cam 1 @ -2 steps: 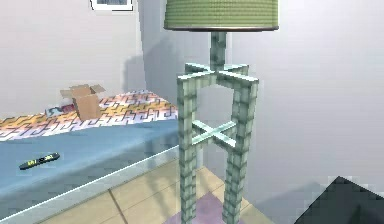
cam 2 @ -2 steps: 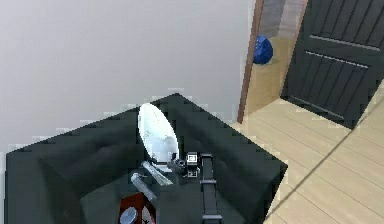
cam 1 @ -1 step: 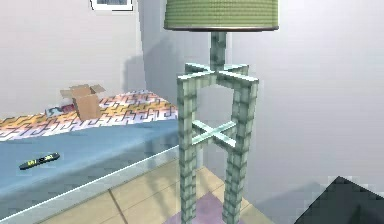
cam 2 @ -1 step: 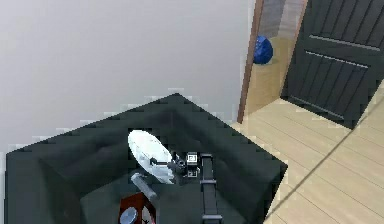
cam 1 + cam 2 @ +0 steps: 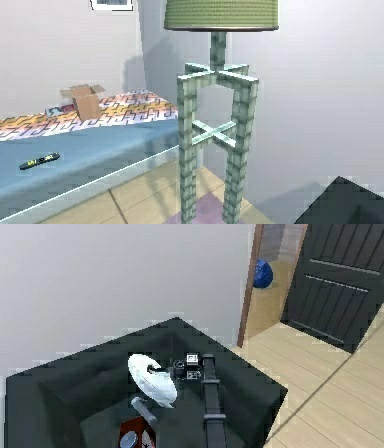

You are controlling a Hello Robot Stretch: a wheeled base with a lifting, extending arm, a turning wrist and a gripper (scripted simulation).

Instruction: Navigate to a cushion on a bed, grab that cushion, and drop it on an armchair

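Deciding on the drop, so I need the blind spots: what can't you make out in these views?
1. Arm side view: whether the gripper holds the white cushion or it rests on the dark armchair; they overlap.
2. Arm side view: reddish thing, cut off by the bottom edge, unidentifiable.
3. Arm side view: blue thing beside the door frame, too small to name.
4. Forward view: lamp shade and wall picture, cut by the top edge.
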